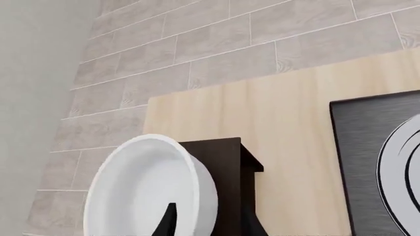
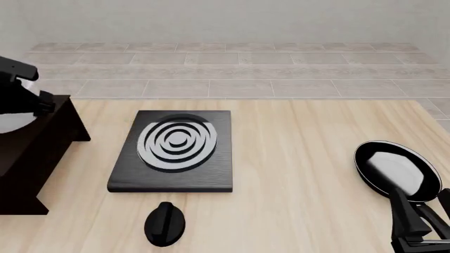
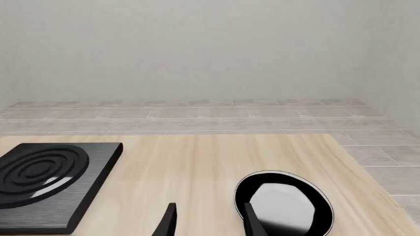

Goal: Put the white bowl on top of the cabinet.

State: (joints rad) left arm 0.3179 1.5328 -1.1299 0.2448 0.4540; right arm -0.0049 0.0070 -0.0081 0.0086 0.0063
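The white bowl (image 1: 141, 189) is tilted on its side over the dark cabinet (image 1: 226, 167). One dark finger (image 1: 168, 220) of my left gripper shows inside the bowl's rim. In the front view only a sliver of the white bowl (image 2: 10, 121) shows at the far left edge, above the cabinet (image 2: 39, 147), with my left gripper (image 2: 31, 101) on it. My right gripper (image 3: 210, 222) stands open and holds nothing, low at the table's near right (image 2: 422, 224).
A black stove plate with grey rings (image 2: 176, 145) lies left of the middle of the table, with a black knob-like piece (image 2: 165, 224) in front of it. A black-rimmed pan with a white inside (image 2: 395, 169) sits just beyond my right gripper. The table's left edge runs behind the cabinet.
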